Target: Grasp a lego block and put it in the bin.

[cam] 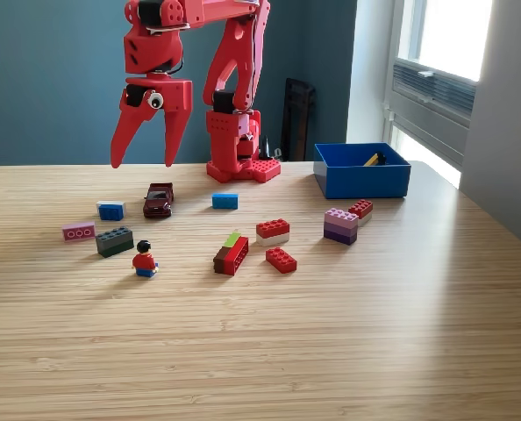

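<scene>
Your red gripper hung in the air above the wooden table, its two pointed fingers spread apart and aimed straight down, holding nothing. It sat toward the exterior view's left, well clear of the surface.

Directly beneath and just to that view's right of the fingertips lay a small dark red toy car, its long axis running away from the camera. A blue block sat a little to the view's left of the car, and another blue block lay further to the right, long side facing the camera. These were the pieces nearest the open fingers, so you would have needed mostly a straight drop.

The bin, a bright blue open box, stood well apart on the view's right, beside the arm's red base. A small yellow and dark item already lay inside it.
</scene>
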{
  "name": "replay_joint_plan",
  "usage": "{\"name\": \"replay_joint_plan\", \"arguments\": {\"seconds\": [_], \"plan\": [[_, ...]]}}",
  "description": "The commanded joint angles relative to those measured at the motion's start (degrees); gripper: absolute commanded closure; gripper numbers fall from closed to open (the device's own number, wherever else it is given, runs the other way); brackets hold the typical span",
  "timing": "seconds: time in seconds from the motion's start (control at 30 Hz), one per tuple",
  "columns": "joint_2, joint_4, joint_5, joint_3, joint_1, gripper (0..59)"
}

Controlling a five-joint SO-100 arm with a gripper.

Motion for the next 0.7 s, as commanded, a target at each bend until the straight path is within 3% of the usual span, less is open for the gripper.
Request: {"name": "replay_joint_plan", "arguments": {"seconds": [0.03,0.33,0.7], "plan": [[1.5,-2.6,5.3,1.4,1.5,21.3],[1.5,-10.2,11.3,9.5,1.8,23.1],[1.5,-14.4,14.5,15.9,-0.5,23.1]]}}
